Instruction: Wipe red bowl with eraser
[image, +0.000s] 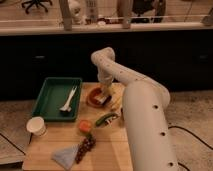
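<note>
- I saw the white arm's gripper (103, 94) over the red bowl (95, 98).
- The tray (46, 97) was green, the paper cup (36, 125) white, the cloth (64, 156) grey-blue.

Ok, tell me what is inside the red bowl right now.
The gripper reaches down into the red bowl, with a pale and dark block, probably the eraser, at its tip. Most of the bowl shows; the arm covers only the right part of its inside.

Green tray (46, 104) holding white utensil (68, 100), paper cup (36, 126) (white), grey-blue cloth (64, 156)
</note>
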